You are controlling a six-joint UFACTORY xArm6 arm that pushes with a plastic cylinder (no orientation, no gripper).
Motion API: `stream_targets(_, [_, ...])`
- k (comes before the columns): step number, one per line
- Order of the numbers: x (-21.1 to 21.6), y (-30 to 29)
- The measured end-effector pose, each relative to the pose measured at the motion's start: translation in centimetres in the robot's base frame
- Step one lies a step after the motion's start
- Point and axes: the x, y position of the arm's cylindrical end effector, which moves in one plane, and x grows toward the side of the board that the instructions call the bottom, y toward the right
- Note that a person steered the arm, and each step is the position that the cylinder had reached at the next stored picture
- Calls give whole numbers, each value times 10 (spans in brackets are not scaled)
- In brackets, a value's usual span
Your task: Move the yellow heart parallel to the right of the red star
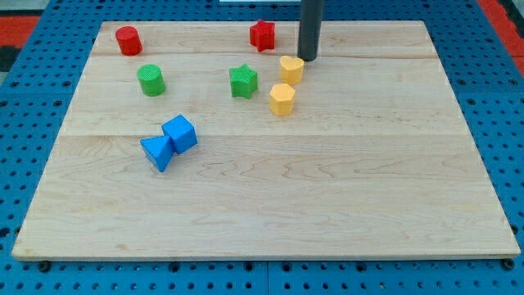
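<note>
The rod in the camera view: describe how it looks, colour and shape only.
My rod is a plain, straight, dark grey cylinder with a smooth matte surface, entering from the view's top. No cables, markings or fittings show on it. My tip is a flat, blunt end.

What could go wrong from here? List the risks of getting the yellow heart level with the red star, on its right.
1. My tip sits just to the upper right of the yellow heart. A push from there would likely send it down and left, away from the goal.
2. The second yellow block lies just below the heart and could get knocked along.
3. The red star sits close by near the board's top edge; a wide sweep might nudge it.
</note>
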Motion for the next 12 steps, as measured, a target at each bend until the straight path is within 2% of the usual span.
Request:
stream_targets(2, [-16,70])
stream_targets(11, [-20,78])
stream_targets(12, [-4,71])
